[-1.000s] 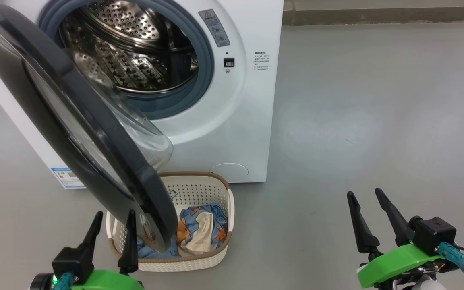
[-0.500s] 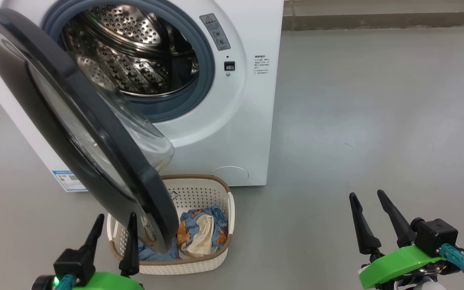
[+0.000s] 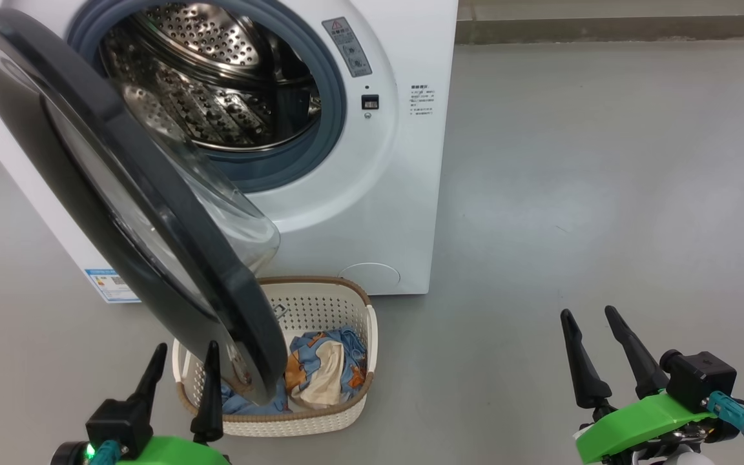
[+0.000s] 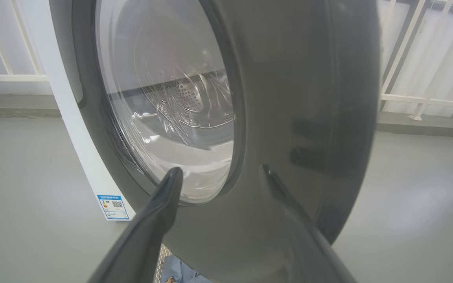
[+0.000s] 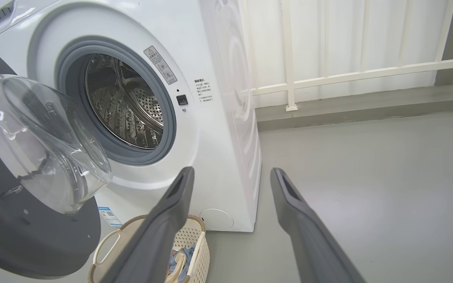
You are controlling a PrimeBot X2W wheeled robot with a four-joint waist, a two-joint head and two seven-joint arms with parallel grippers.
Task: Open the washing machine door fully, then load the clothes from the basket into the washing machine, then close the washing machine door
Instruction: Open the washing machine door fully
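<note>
My fingers are spread wide on both sides and hold nothing. My left gripper (image 3: 186,347) sits at seven o'clock, just beside the outer face of the washing machine door (image 3: 152,213). My right gripper (image 3: 587,311) is at five, well apart. The door hangs half-swung over the basket (image 3: 312,309) and the clothes (image 3: 323,368) at six. I reckon my left should press the black rim steadily outward until the basket is uncovered. On the washing machine (image 3: 372,194), the blue label (image 3: 110,284) at nine and the warning sticker (image 3: 348,45) at twelve are too small to read.
</note>
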